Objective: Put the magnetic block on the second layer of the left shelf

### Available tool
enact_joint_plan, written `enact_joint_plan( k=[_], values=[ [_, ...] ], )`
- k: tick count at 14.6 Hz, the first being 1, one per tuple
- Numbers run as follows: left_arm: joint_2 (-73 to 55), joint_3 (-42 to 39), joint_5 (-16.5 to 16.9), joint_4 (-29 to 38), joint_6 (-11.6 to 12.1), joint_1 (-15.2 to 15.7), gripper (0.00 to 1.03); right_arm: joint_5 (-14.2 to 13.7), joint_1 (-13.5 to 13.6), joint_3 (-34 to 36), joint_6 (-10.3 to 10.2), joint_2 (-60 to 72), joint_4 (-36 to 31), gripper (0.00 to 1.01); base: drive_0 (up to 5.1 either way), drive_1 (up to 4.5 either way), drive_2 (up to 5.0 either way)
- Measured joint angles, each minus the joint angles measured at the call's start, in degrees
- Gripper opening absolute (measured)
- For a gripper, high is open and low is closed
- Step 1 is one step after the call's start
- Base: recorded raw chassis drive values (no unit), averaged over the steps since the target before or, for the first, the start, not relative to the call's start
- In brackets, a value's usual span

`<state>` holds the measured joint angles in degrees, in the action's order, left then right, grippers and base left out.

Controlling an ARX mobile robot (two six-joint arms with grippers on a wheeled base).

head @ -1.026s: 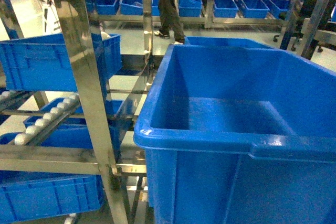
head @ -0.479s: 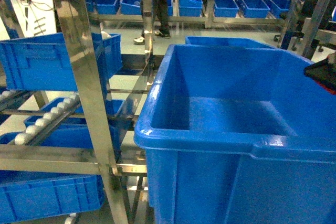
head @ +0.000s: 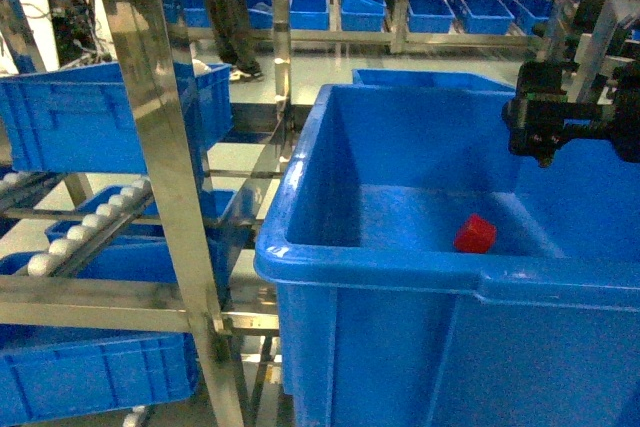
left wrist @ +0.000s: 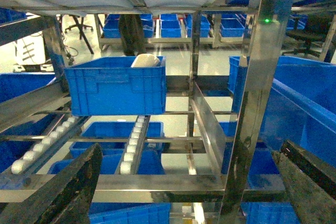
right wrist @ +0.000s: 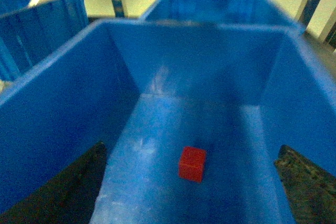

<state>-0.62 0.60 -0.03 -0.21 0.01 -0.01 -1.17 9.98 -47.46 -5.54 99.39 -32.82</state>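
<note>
The magnetic block point(head: 474, 234), a small red piece, lies on the floor of a big blue crate point(head: 300, 247), near its front wall. My right arm point(head: 560, 122) hangs over the crate's right side. In the right wrist view my right gripper point(right wrist: 191, 148) is open wide, and the block point(right wrist: 192, 164) lies far below, between the two fingers and touching neither. My left gripper point(left wrist: 191, 145) is open and empty, facing the steel rack. The left shelf's roller level point(head: 90, 222) slopes behind a shiny post point(head: 165, 147). The same rollers point(left wrist: 134, 142) show in the left wrist view.
A blue crate point(head: 100, 117) sits on the rack's upper level and others point(head: 90, 367) lie lower down. A second crate point(head: 430, 78) stands behind the big one. A person point(head: 232, 17) walks past rows of crates at the back. A steel post point(left wrist: 257, 93) stands close to my left gripper.
My right arm has come into the head view from the right edge. The red block, not seen in the crate earlier, now lies on its floor. The person behind has walked left.
</note>
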Motion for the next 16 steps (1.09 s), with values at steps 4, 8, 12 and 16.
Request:
enact_joint_plan(
  k=[4,8,12,16],
  values=[
    [0.0,0.0,0.0,0.0,0.0,0.0,0.98,-13.0,11.0,24.2,5.2,-26.6,-17.6,0.98,0.0,0.0,0.0],
    [0.0,0.0,0.0,0.0,0.0,0.0,0.98,-16.9,12.5,28.0,5.4,-36.7,-13.1,0.98,0.0,0.0,0.0],
    [0.0,0.0,0.0,0.0,0.0,0.0,0.98,0.4,-10.5,45.1,5.4,-70.4,6.3,0.02,0.0,0.0,0.0],
    [0.0,0.0,0.0,0.0,0.0,0.0,0.98,1.2,-10.0,46.7,5.4,-77.9,11.1,0.02,0.0,0.0,0.0]
  ],
)
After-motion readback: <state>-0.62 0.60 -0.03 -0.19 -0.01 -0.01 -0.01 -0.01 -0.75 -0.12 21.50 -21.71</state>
